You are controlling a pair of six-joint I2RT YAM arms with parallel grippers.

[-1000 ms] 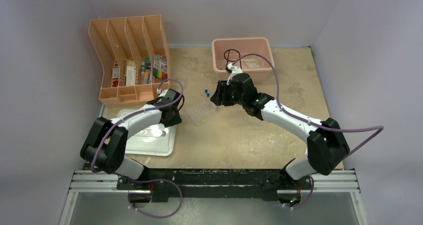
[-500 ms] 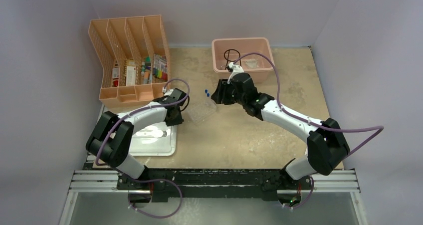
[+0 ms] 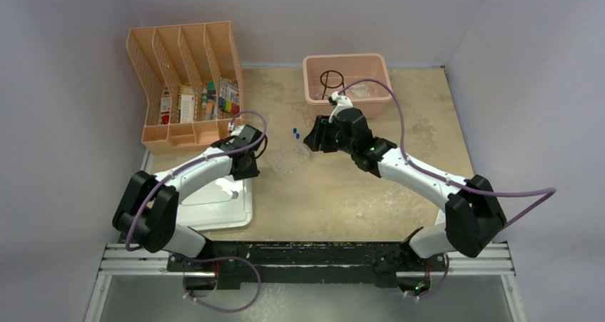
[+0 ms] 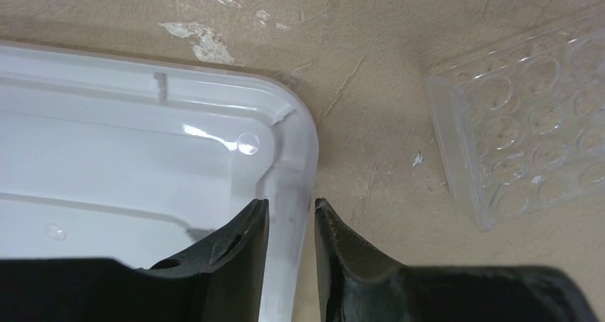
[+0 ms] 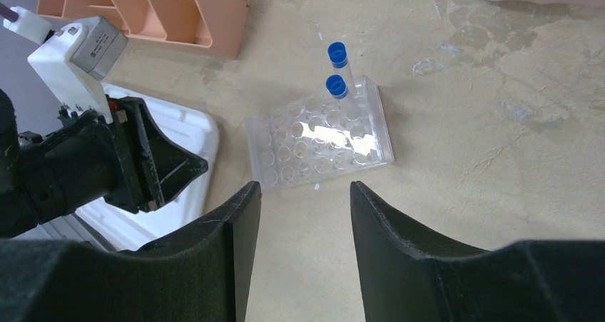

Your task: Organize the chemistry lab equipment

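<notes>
A clear plastic tray [image 3: 285,161] with round wells lies mid-table; it also shows in the right wrist view [image 5: 321,140] and the left wrist view [image 4: 528,129]. Two blue-capped vials [image 5: 335,86] stand at its far edge. My left gripper [image 4: 291,208] straddles the corner rim of the flat white lid [image 4: 143,143], jaws close on the rim; in the top view the gripper [image 3: 248,170] is left of the tray. My right gripper [image 5: 305,193] is open and empty above the table, just right of the tray. A black wire ring tripod [image 3: 332,79] sits in the pink bin [image 3: 347,61].
An orange file organizer [image 3: 185,79] with small coloured items stands at the back left. The white lid [image 3: 214,204] lies at the near left. The vials' blue caps [image 3: 295,131] show between the two arms. Grey walls close in both sides.
The left arm has shifted, and the white lid has slid with it, right and toward the near edge. The right gripper has barely moved.
</notes>
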